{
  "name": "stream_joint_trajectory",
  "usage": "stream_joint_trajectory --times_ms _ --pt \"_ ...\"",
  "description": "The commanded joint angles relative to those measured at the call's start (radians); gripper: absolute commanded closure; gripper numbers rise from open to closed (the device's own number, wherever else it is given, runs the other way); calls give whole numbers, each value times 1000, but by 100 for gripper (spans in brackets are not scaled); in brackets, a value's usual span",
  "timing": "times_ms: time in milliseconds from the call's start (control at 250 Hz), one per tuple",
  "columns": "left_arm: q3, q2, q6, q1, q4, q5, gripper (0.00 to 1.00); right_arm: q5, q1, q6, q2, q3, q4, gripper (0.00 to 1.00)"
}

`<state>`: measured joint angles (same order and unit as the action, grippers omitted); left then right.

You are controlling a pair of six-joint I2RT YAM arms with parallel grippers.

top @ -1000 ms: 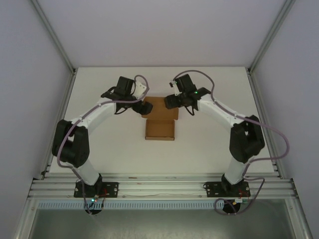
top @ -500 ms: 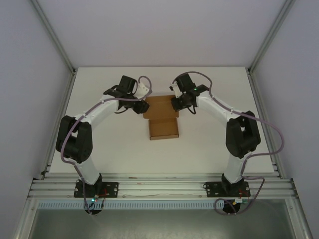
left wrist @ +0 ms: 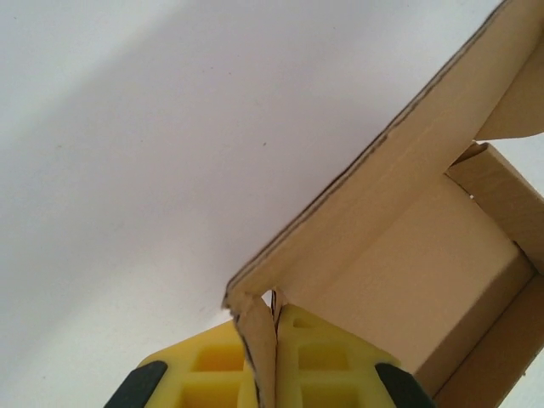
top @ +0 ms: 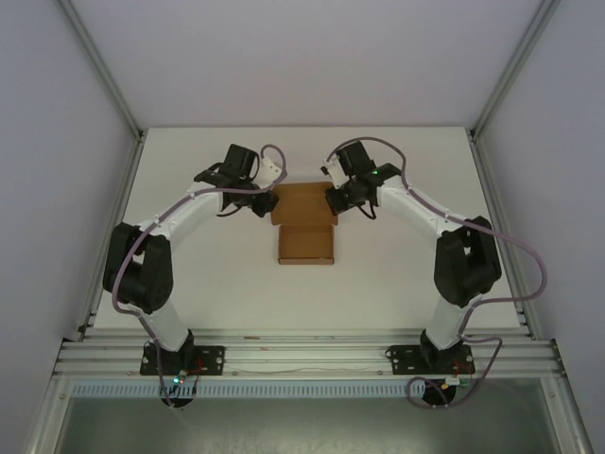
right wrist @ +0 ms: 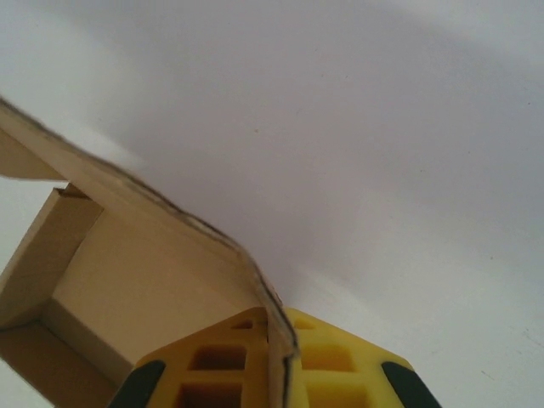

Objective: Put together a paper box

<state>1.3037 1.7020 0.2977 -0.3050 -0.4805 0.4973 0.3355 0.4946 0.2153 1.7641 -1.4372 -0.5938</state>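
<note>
The paper box point(top: 304, 224) is a brown cardboard piece, partly folded, lying mid-table between both arms. My left gripper point(top: 267, 201) is shut on its far-left corner; in the left wrist view the yellow fingers point(left wrist: 212, 365) pinch a cardboard flap point(left wrist: 259, 340), and the box's wall point(left wrist: 408, 170) and inner floor point(left wrist: 416, 272) stretch away to the right. My right gripper point(top: 333, 199) is shut on the far-right corner; in its wrist view the yellow fingers point(right wrist: 340, 365) clamp the box's edge point(right wrist: 280, 348), with the open inside of the box point(right wrist: 136, 289) to the left.
The white table point(top: 189, 274) ends at metal frame posts point(top: 104, 85) on both sides and a rail point(top: 302, 355) at the near edge where the arm bases stand. White walls enclose the back.
Both grippers went from open to shut on the far corners of the box. The box has shifted only slightly.
</note>
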Motion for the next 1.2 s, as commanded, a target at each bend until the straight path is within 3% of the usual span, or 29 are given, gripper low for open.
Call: stream_joint_trajectory --times_ms 0,60,164,264,392,556,867,1059,1195 --pt "-6 -51 -124 1 67 -95 100 -59 6 -110 -62 25 60 100" --pt "2 -61 -232 -12 93 -188 100 -146 30 -182 -88 51 115 100" --pt "2 -76 -405 -46 132 -324 100 -402 86 -339 -137 115 258 100" --pt "-28 -76 -537 -80 205 -348 100 -529 130 -505 -150 146 350 100" --pt "-28 -41 -658 -160 222 -565 100 -659 171 -643 -104 163 424 100" --pt "-37 16 -720 -194 266 -569 100 -722 183 -730 -28 170 504 100" --pt "-97 106 -776 -224 397 -549 100 -756 218 -725 61 184 516 100" --pt "-187 89 -784 -270 473 -566 100 -838 243 -744 57 240 540 100" --pt "-260 51 -793 -281 494 -549 100 -860 266 -725 26 350 680 100"
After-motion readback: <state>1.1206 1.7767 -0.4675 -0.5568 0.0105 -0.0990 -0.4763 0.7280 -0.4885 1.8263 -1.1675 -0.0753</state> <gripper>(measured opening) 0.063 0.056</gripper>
